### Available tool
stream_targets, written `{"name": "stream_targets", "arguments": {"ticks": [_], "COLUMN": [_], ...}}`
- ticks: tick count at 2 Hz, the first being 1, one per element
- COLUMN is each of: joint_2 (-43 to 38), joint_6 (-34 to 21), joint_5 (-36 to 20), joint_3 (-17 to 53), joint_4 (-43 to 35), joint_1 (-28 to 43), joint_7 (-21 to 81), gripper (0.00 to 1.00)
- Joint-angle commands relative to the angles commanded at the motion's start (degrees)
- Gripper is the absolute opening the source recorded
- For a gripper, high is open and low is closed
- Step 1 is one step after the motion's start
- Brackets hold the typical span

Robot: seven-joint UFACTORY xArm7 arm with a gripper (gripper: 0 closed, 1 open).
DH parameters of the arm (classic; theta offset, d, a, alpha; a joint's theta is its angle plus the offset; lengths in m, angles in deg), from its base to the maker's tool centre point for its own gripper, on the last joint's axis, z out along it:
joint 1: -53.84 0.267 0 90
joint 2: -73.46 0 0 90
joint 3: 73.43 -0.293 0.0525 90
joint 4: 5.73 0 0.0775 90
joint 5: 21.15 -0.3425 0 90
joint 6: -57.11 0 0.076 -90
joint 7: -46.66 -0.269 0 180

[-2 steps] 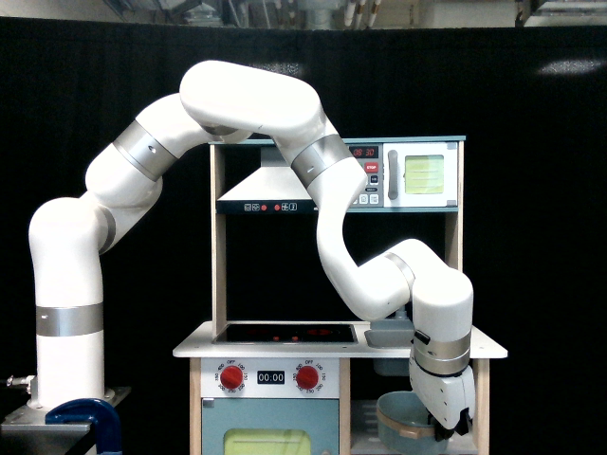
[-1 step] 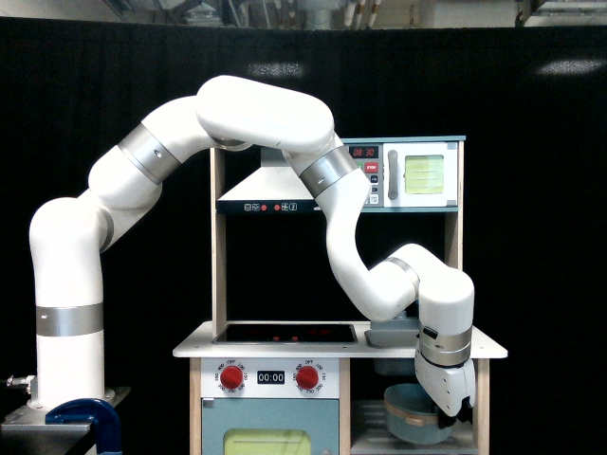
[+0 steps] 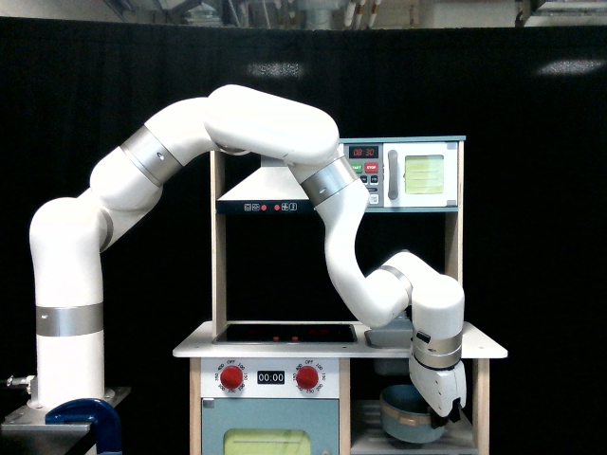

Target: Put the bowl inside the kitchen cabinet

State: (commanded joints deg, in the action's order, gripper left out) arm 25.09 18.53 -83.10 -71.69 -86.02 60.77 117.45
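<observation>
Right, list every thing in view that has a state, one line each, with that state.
bowl: upright, inside the kitchen cabinet, at the gripper.
kitchen cabinet: doorless, open-fronted, holding the bowl.
gripper: lowered into the cabinet at the bowl's rim; open or shut cannot be told.
microwave: door shut, display lit.
oven door: shut.
red knobs: position unreadable.

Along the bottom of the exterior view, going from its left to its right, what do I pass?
Blue clamp → left red knob → timer display → right red knob → the bowl in the kitchen cabinet → the gripper.
</observation>
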Motion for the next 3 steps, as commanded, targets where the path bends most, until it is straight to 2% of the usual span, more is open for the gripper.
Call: {"name": "stream_targets", "arguments": {"ticks": [1,2,3], "joint_2": [0.0,3.3,4.5], "joint_6": [3.1,5.0,4.2], "joint_5": [-0.7,0.1,2.4], "joint_3": [-3.0,-6.0,-6.8], "joint_4": [2.1,7.0,8.2], "joint_1": [-1.0,-4.1,-7.5], "joint_7": [1.3,2.5,3.0], "gripper": [1.0,1.0,1.0]}}
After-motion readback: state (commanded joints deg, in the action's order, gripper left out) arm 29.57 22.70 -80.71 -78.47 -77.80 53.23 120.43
